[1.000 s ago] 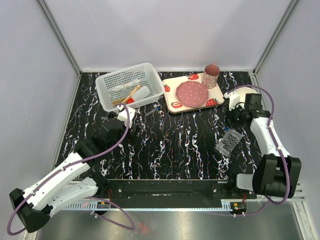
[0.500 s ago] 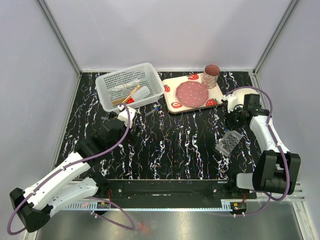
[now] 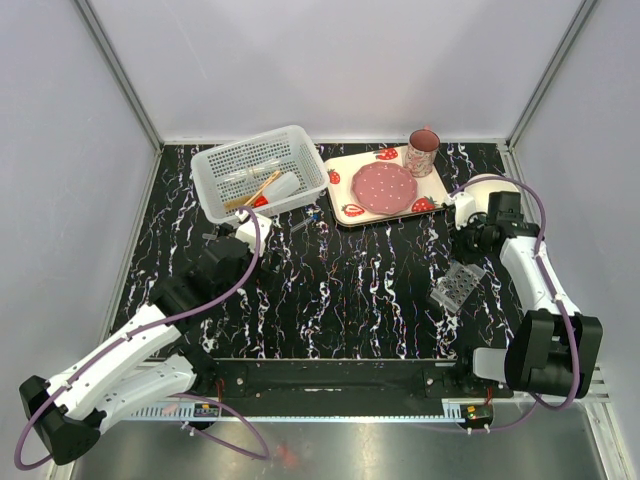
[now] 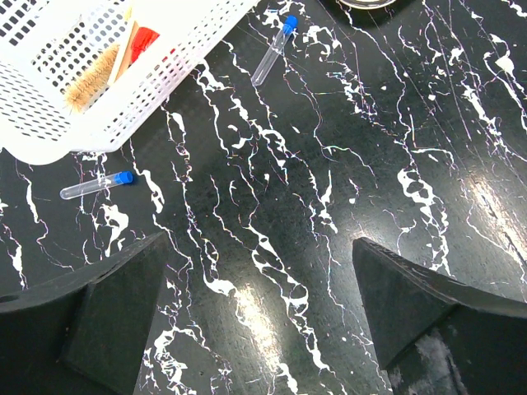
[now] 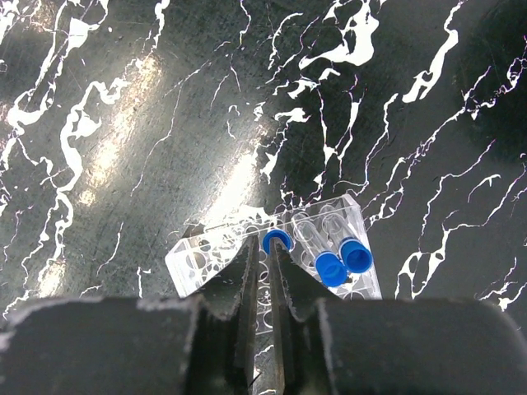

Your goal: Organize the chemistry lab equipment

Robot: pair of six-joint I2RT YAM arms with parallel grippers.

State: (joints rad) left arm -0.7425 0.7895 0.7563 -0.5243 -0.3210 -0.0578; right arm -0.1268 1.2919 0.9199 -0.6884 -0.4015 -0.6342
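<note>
Clear grid tube rack (image 5: pixel 198 262) at the right of the black white-veined surface (image 3: pixel 380 280), right gripper (image 5: pixel 265 243) over it.
Only the right wrist view shows three tiny blue-capped vials (image 5: pixel 331 268) in it, the leftmost vial (image 5: pixel 277 239) at the tips of jaws drawn to a slit; contact unclear, rack's near part hidden. The left gripper (image 4: pixel 259 280) has its jaws gaping, empty, over bare surface near two loose vials (image 4: pixel 97 184) by a white mesh basket (image 4: pixel 165 78).
</note>
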